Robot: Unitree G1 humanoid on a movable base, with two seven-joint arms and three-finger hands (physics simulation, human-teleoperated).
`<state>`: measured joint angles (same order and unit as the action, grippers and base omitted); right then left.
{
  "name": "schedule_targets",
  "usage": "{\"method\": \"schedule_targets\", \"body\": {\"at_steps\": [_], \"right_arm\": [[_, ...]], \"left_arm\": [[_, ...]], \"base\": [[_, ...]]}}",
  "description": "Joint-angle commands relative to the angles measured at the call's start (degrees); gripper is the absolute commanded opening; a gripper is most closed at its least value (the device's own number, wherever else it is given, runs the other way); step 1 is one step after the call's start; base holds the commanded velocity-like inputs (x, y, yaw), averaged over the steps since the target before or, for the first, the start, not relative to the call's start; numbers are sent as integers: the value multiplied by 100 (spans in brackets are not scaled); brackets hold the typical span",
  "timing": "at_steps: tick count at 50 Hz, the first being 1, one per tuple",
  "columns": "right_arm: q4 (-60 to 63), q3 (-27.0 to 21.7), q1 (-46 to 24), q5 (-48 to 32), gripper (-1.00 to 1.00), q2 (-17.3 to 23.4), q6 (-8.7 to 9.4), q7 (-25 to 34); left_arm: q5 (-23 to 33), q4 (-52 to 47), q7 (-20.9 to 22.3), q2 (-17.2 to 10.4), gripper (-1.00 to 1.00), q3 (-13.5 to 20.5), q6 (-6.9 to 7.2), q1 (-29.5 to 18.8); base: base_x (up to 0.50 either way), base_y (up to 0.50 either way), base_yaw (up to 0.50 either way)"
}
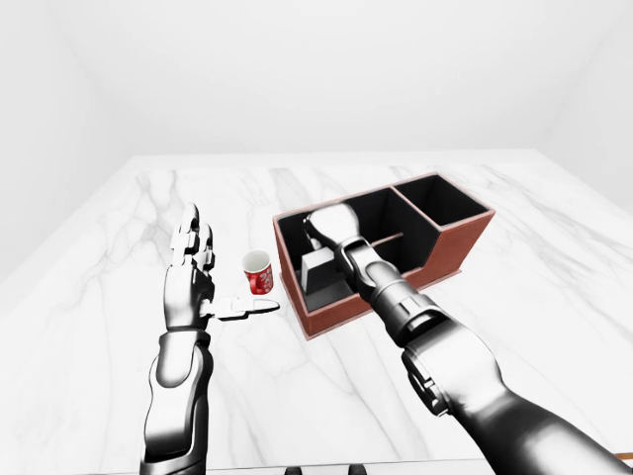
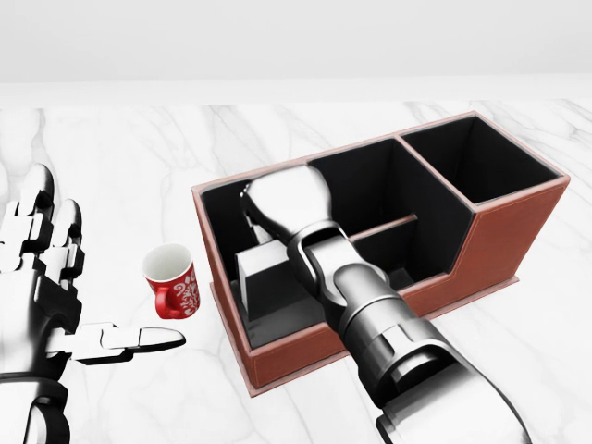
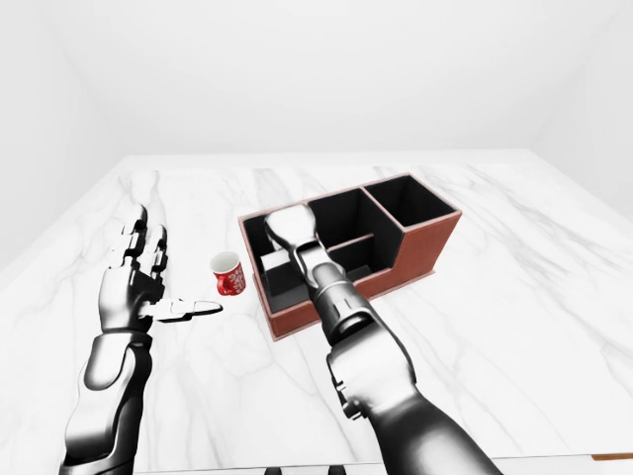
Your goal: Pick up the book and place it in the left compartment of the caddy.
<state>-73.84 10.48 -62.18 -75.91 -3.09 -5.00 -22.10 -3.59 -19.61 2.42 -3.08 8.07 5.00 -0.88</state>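
The red-brown caddy point(image 2: 490, 242) with a black inside stands on the white marble table point(image 2: 111, 148). The grey book point(image 2: 264, 282) stands tilted inside its left compartment point(image 2: 220, 242). My right hand point(image 2: 277, 205) reaches down into that compartment from above. Its fingers close on the book's top edge, and the back of the hand hides most of them. My left hand point(image 2: 88, 291) is held up left of the caddy, open and empty, with fingers pointing up and thumb pointing right.
A small red patterned mug point(image 2: 172, 281) stands on the table between my left hand and the caddy's left wall. The caddy also has a narrow middle compartment point(image 2: 379, 199) and a right compartment point(image 2: 467, 157). The table's far edge point(image 1: 326, 153) meets a white wall.
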Motion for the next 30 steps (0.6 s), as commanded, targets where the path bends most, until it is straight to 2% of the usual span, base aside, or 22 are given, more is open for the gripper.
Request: {"method": "schedule_targets", "body": {"at_steps": [1,30], "right_arm": [[17,-132,-24,-119,-100,-4,0,-228],[-45,-112,115,-177,-100,-41,0,-296]], "left_arm": [[-8,16,-1,-6,100,8,0,-7],[-13,-5,12,-2,100,18,0,30]], "base": [[0,0,0],[0,0,0]]}}
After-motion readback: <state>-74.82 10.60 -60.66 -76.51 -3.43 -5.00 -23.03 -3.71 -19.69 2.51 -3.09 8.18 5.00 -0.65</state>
